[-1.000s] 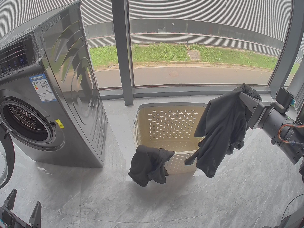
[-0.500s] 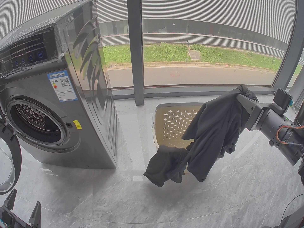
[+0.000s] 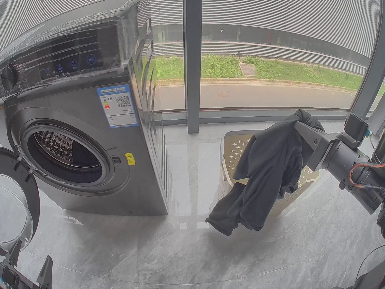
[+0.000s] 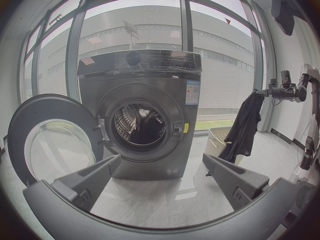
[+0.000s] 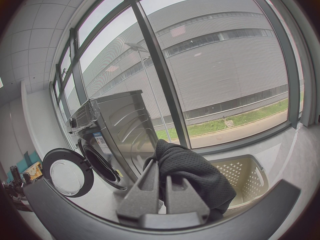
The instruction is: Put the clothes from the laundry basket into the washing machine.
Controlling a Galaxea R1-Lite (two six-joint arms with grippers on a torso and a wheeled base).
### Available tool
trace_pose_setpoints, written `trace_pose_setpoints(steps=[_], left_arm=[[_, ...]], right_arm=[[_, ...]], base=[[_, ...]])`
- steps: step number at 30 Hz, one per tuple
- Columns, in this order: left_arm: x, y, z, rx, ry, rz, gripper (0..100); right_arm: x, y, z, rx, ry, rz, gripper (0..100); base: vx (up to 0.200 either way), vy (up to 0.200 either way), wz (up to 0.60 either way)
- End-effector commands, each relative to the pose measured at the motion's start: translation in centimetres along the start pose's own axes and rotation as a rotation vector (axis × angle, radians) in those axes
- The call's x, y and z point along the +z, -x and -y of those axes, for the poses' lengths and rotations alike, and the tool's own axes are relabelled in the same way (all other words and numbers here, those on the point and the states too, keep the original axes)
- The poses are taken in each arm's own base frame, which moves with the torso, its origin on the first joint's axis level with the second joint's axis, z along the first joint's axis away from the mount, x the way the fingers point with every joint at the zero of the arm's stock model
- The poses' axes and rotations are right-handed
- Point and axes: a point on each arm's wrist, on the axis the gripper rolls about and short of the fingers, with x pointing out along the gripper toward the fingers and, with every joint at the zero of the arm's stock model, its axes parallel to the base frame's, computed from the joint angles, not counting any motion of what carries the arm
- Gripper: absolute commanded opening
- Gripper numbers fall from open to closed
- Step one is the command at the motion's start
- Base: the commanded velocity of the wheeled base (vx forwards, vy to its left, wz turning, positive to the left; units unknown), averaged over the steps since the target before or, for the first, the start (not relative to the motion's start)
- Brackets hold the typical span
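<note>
basket (image 3: 232, 151) pt. hidden by garment (image 3: 268, 169), washer door (image 3: 18, 205) cut off

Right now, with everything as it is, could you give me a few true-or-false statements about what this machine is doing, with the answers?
1. The round glass door of the grey front-loading washing machine stands open. True.
2. The right fingers are shut on a dark grey garment. True.
3. That garment already lies inside the drum. False: it hangs from the right fingers in front of the cream plastic laundry basket.
4. The left fingers hold a white towel. False: they are open and empty.
5. The basket sits on top of the machine. False: it stands on the grey marble floor beside it.
</note>
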Motion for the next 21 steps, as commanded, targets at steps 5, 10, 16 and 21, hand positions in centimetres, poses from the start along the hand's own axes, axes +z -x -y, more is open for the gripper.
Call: trace_pose_setpoints(steps=[5,10,16,21], left_arm=[[-0.5,-0.03,-0.01,0.0,0.003,-0.003,100],[-0.52,-0.03,-0.01,0.0,0.003,-0.004,100],[-0.52,-0.03,-0.01,0.0,0.001,-0.004,100],[-0.52,-0.02,-0.01,0.0,0.001,-0.003,100]], right_arm=[[-0.15,0.13,-0.24,0.031,-0.004,-0.005,0],[-0.1,0.17,-0.39,0.039,-0.005,-0.003,0],[-0.18,0.28,-0.6,0.05,-0.009,-0.007,0],[-0.23,0.3,-0.62,0.051,-0.009,-0.009,0]], base=[[0.0,0.2,0.0],[0.0,0.2,0.0],[0.0,0.067,0.0],[-0.12,0.0,0.0]])
